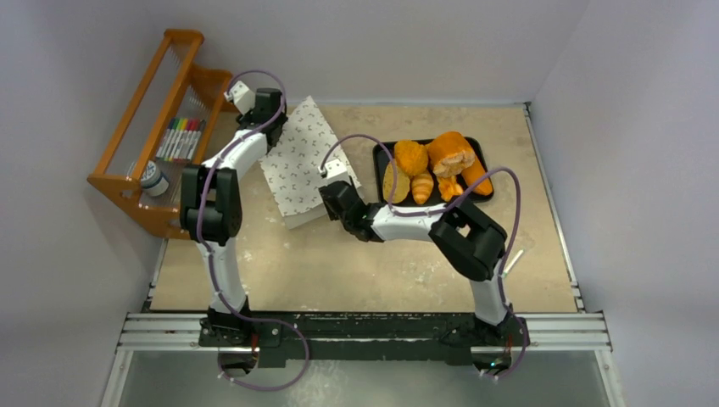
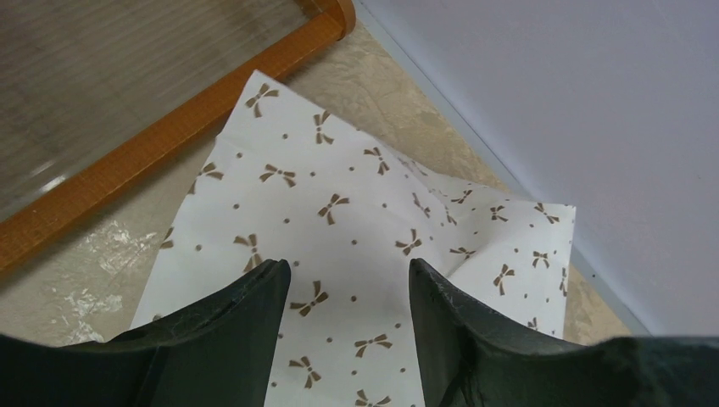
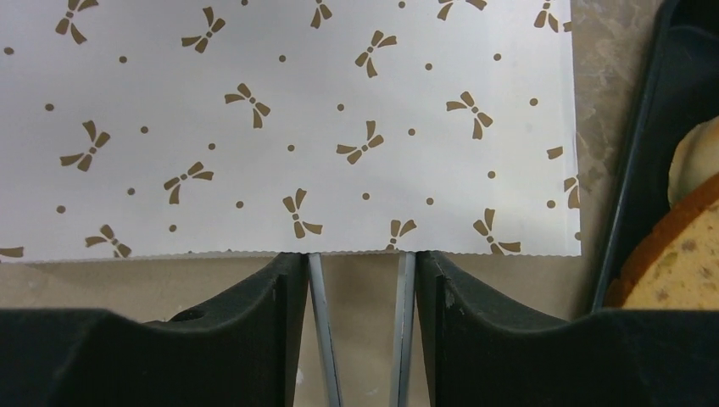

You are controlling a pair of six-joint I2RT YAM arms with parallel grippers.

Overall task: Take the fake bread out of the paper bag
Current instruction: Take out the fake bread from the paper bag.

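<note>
While its jaws stand parted and empty, the right tool (image 3: 354,259) sits nearest, at the serrated edge of the flat white bow-printed paper bag (image 1: 301,157). Beside the bag: orange and golden-brown fake bread (image 1: 449,153) on a black tray (image 1: 378,161); extraction apparently complete. Farthest: left tool (image 2: 349,267), jaws parted over the bag's corner, empty.

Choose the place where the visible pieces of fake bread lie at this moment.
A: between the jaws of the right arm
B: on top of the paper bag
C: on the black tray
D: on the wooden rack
C: in the top view, the fake bread lies gathered on the black tray, to the right of the paper bag, and no piece shows anywhere else.
</note>
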